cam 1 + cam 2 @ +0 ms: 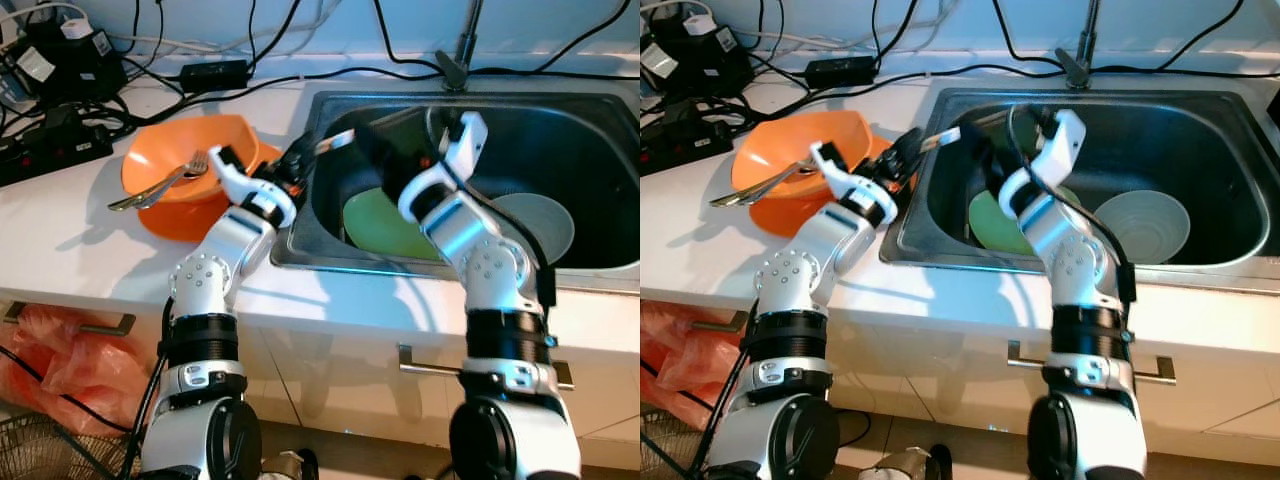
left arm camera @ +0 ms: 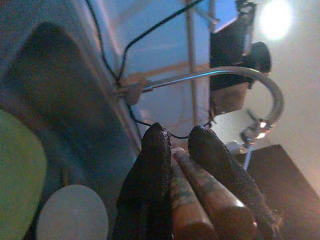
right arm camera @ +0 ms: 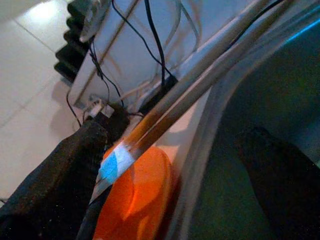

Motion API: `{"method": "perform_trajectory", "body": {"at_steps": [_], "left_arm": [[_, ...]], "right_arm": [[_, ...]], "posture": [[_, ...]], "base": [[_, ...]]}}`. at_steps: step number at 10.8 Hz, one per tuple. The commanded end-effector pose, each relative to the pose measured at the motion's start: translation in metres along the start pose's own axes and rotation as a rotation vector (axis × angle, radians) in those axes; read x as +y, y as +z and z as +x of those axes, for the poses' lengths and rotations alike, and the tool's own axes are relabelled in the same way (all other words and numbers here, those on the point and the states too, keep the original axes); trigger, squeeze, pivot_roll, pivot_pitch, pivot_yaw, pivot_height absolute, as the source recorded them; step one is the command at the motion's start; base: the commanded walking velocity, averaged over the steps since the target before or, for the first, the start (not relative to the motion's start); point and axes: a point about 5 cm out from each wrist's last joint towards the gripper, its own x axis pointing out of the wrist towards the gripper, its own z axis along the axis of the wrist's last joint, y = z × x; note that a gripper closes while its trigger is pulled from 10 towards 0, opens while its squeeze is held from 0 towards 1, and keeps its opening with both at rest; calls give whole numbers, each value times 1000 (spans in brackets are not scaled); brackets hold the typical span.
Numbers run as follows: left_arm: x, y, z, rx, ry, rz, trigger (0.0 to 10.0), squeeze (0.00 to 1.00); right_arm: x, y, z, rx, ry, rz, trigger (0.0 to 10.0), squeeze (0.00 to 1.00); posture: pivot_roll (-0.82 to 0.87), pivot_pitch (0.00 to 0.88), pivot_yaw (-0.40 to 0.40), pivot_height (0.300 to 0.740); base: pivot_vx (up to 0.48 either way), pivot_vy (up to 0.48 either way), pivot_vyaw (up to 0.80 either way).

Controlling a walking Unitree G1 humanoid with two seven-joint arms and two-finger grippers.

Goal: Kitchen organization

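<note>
At the left rim of the stainless steel sink (image 1: 560, 275), the left gripper (image 1: 300, 160) has its jaws clamped on 2 brown wooden chopsticks (image 1: 945, 136) just right of the orange plastic bowl (image 1: 185, 160), while the right gripper (image 3: 165, 165) hovers over the basin, jaws apart.

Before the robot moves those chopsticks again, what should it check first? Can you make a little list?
1. Left gripper shut tight on the chopsticks: ok.
2. Right gripper open beside the chopsticks' far end, ready to take them: ok.
3. Chopsticks are over the sink, so a drop lands inside: ok.
4. Green plate and pale bowl lie low in the sink, out of the way: ok.
5. Orange bowl with fork sits steady on the counter: ok.
6. Where the chopsticks should go next: cannot tell.
</note>
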Motion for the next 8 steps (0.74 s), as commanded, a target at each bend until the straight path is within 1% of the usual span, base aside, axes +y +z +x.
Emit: {"method": "perform_trajectory", "body": {"at_steps": [1,3,4,5,6,7,8], "left_arm": [[-10,-32,10,59,-42,-82,0,0],[-8,-37,6,91,-36,-85,0,0],[-8,-37,3,94,-36,-89,0,0],[-9,-37,0,113,-45,-93,0,0],[-9,-36,-3,121,-47,-95,0,0],[-8,-30,-13,122,-50,-87,0,0],[-8,-23,-22,118,-49,-83,0,0]], "right_arm": [[3,2,3,-24,16,33,10000,0],[3,6,6,-78,44,116,10000,0],[3,5,7,-87,47,130,10000,0],[5,3,6,-108,62,171,10000,0],[5,2,5,-116,69,183,10000,0],[6,0,2,-134,79,215,3647,0],[7,-3,0,-140,85,229,0,0]], "posture": [[106,100,124,740],[110,100,121,740],[112,100,122,740],[114,101,122,740],[114,101,123,740],[113,102,125,740],[114,104,125,740]], "base": [[0,0,0],[0,0,0],[0,0,0],[0,0,0],[0,0,0],[0,0,0],[0,0,0]]}}
